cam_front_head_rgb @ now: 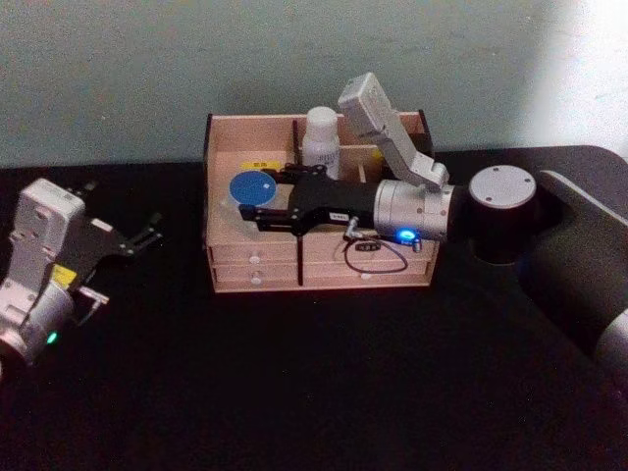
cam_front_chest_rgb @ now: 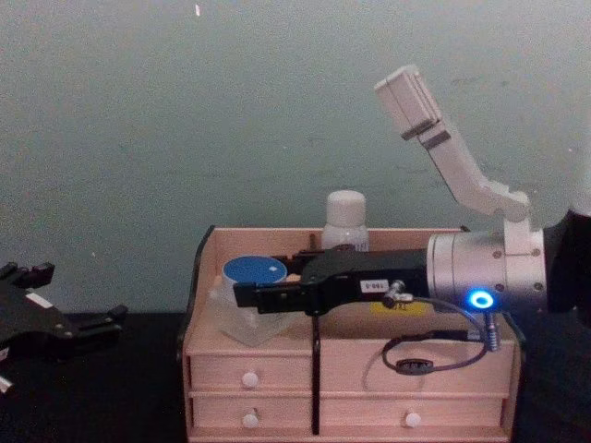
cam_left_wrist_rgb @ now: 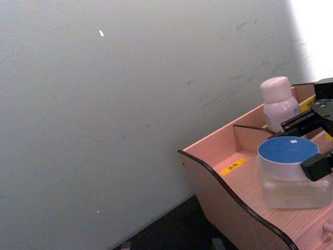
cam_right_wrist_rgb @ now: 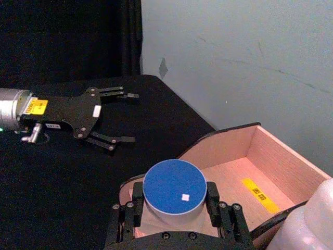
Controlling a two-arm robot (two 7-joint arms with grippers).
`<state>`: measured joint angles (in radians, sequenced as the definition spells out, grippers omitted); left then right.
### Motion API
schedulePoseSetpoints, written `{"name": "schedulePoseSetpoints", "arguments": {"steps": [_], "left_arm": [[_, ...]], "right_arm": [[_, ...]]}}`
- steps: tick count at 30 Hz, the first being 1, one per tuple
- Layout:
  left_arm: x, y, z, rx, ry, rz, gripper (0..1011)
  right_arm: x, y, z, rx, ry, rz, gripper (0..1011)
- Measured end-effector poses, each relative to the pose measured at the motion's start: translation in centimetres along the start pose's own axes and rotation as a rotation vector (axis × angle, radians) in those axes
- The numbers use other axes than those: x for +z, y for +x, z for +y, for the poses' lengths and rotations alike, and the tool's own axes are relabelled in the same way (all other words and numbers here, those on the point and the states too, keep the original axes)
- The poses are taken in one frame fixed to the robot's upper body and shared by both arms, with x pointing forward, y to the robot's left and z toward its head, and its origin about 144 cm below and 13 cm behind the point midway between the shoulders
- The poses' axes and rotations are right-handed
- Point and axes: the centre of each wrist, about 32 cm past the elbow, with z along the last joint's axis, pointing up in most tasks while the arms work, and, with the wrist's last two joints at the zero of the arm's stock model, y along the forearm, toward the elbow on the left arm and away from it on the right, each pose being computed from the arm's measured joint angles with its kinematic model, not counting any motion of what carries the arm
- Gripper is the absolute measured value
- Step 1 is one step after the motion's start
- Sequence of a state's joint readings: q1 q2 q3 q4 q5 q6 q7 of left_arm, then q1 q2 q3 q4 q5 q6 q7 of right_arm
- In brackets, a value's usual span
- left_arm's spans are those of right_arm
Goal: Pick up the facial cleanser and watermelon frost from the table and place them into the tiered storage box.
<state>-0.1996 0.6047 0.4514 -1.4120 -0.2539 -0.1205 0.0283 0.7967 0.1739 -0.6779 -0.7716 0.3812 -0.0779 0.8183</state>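
Observation:
The watermelon frost, a clear jar with a blue lid, sits in the left front compartment of the tiered storage box. My right gripper reaches in from the right, shut on the jar, one finger on each side. The jar's base rests on the compartment floor. The facial cleanser, a white bottle, stands upright in the back row behind the gripper. My left gripper hovers open over the table, left of the box, with nothing held.
The box stands at the back of the black table against a pale green wall. My right arm lies across the box's right half, and a black cable loop hangs over the drawer fronts. Open table lies in front.

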Motion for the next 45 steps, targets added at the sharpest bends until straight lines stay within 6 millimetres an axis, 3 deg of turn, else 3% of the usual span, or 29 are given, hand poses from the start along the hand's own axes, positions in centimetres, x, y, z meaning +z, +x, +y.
{"name": "schedulePoseSetpoints", "arguments": {"steps": [45], "left_arm": [[0.0,0.0,0.0,0.0,0.0,0.0,1001]], "right_arm": [[-0.22,0.52,0.45,-0.02,0.0,0.031,744]]}}
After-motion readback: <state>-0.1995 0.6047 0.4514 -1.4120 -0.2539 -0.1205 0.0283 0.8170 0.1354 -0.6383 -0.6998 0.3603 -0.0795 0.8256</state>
